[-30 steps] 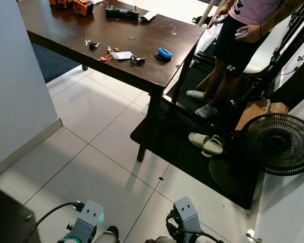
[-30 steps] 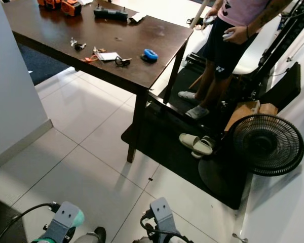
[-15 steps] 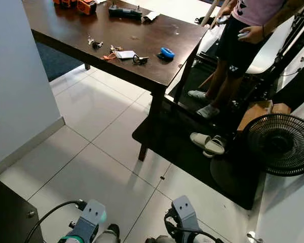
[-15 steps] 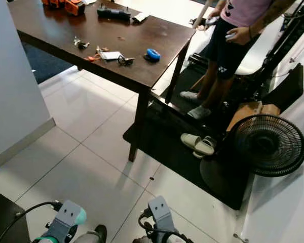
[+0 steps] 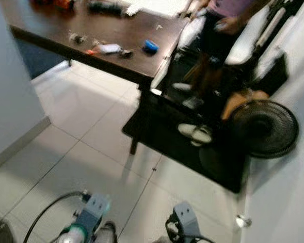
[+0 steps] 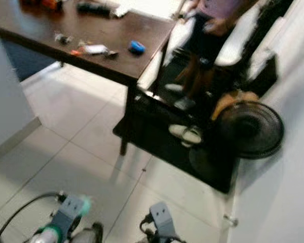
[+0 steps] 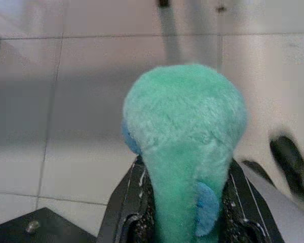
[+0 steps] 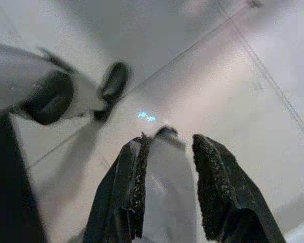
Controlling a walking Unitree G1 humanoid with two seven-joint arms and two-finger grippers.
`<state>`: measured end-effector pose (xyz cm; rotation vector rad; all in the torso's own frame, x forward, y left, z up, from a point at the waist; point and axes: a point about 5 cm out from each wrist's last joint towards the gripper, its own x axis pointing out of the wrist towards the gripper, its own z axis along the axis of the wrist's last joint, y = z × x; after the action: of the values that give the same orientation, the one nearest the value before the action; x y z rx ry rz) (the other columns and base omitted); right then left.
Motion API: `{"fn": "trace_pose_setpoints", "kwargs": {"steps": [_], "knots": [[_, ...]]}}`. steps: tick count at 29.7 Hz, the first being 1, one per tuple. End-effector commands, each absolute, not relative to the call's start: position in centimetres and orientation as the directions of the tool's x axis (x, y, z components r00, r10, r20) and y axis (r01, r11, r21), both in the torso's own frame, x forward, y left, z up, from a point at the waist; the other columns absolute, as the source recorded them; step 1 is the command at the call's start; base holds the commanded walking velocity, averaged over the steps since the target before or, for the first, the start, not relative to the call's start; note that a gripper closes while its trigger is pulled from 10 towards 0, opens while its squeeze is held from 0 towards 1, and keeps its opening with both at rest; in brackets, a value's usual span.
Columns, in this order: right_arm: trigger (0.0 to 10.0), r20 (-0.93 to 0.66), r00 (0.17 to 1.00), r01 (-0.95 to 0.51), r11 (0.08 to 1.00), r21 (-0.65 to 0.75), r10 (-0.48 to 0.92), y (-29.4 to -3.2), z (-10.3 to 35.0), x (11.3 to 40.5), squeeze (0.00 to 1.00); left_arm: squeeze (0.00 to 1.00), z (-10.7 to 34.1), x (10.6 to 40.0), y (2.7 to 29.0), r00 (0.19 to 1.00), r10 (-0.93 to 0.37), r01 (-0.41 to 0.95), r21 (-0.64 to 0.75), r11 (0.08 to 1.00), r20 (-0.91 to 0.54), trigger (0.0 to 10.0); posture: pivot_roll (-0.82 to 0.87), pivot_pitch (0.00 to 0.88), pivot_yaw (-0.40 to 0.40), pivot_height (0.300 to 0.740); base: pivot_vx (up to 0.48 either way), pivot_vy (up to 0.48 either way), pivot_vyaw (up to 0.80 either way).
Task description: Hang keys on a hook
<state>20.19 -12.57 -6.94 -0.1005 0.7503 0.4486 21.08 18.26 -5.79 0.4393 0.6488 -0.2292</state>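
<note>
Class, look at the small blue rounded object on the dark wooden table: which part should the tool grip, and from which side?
Grip the small blue rounded object across its narrower width, coming down from above. It lies low on the dark wooden table, near its edge and apart from other clutter, so both sides look free. Blur hides finer shape.

A green plush toy point(image 7: 185, 147) sits clamped between the black fingers point(image 7: 122, 202) above tiled floor point(image 7: 81, 101).
</note>
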Motion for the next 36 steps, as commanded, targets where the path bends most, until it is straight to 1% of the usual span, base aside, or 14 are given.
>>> {"fn": "trace_pose_setpoints", "kwargs": {"steps": [1,36], "knots": [[10.0,-0.688,0.641,-0.417,0.907,0.059,0.34,-13.26,-7.11,19.92,0.0,0.0,-6.73,19.6,18.35,0.739,-0.07,0.364,0.31,0.878,-0.67,10.0,0.06,0.128,-0.076,0.74,0.435,0.0,0.0],[10.0,-0.701,0.631,-0.425,0.904,0.046,0.333,-13.52,-7.24,19.77,0.0,0.0,-6.48,19.93,17.86,0.751,-0.092,0.381,0.316,0.869,-0.653,10.0,0.06,0.119,-0.079,0.74,0.421,0.0,0.0]]}}
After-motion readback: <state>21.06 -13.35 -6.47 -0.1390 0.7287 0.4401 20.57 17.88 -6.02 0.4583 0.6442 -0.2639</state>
